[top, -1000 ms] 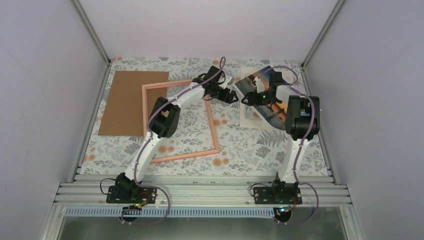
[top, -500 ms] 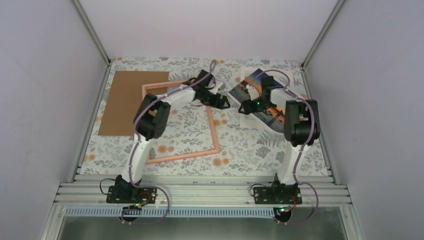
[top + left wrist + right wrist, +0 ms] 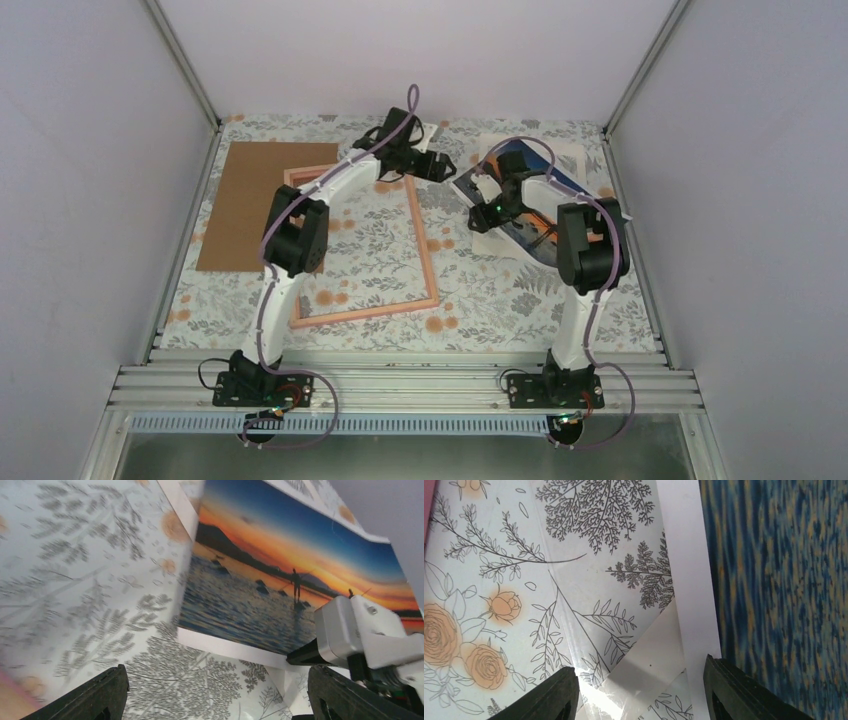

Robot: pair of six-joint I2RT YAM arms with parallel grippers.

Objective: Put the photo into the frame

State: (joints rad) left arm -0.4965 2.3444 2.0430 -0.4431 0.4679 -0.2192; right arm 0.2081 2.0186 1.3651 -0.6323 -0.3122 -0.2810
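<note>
Left gripper (image 3: 440,166): wide open, empty, aimed toward 3 o'clock. Photo (image 3: 280,580): just beside it there, partly over white mat board (image 3: 686,555), long axis about 10-to-4. Right gripper (image 3: 640,670): jaws apart at its near edge, hold unclear. Pink frame (image 3: 425,250): at 8 o'clock from photo.

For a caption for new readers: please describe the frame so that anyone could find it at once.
On the flowered table, look at the left half, below the left arm. The frame lies flat there, a thin pink rectangle, open in the middle. Its far left corner overlaps the brown cardboard sheet, which is solid.
</note>
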